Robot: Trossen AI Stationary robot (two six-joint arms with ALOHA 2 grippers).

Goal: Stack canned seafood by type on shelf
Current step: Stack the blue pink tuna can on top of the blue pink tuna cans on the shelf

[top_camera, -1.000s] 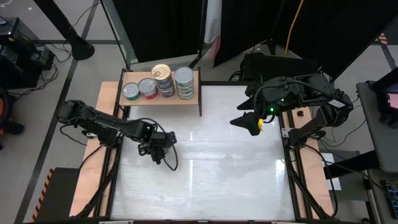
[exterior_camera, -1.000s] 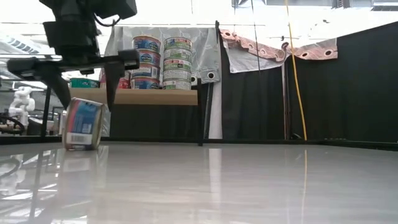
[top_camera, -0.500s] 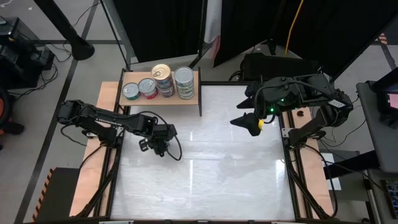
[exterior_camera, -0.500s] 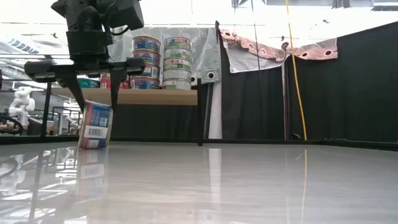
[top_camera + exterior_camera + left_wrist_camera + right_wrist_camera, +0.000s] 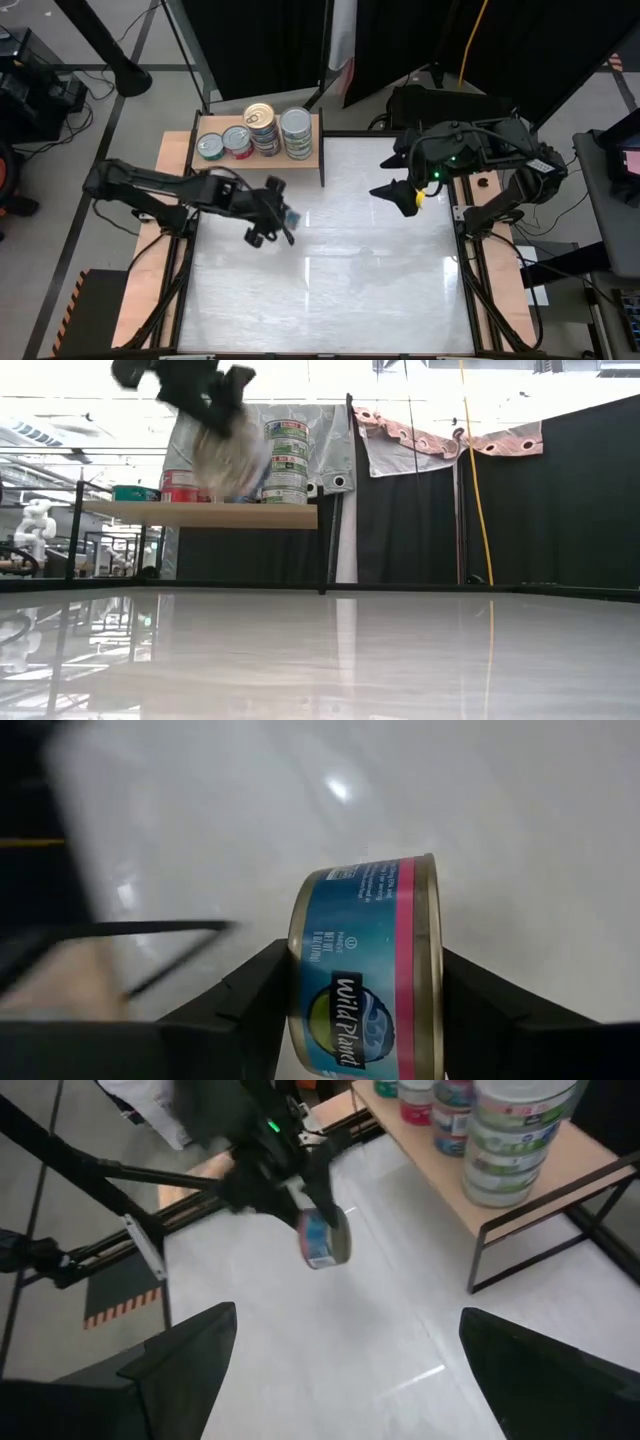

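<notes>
Between the left gripper's [image 5: 365, 995] two dark fingers sat a blue-and-pink tin [image 5: 368, 975], clamped across its flat faces w/ the rim edge-on, so the can hung on its side, not lid-up. That grip probably came from taking the tin while it stood on edge; it would need turning flat before it could sit on a stack. From the high view the left gripper [image 5: 268, 222] was over the white table [image 5: 330, 290], near the back-left part, w/ the tin [image 5: 287, 215] lifted clear of the surface. The low view showed it blurred, level w/ the shelf stacks.

Shelf [image 5: 258, 158] stood at the table's back-left edge, carrying four groups of cans [image 5: 255, 133]: two low ones on the left, two taller stacks on the right, sorted by label. Blue-labelled stack [image 5: 232, 460] looked the likely match for the held tin.

Right gripper [image 5: 400, 195] hung spread wide & empty over the table's right side, well apart, prob. waiting so as not to crowd the carry.
</notes>
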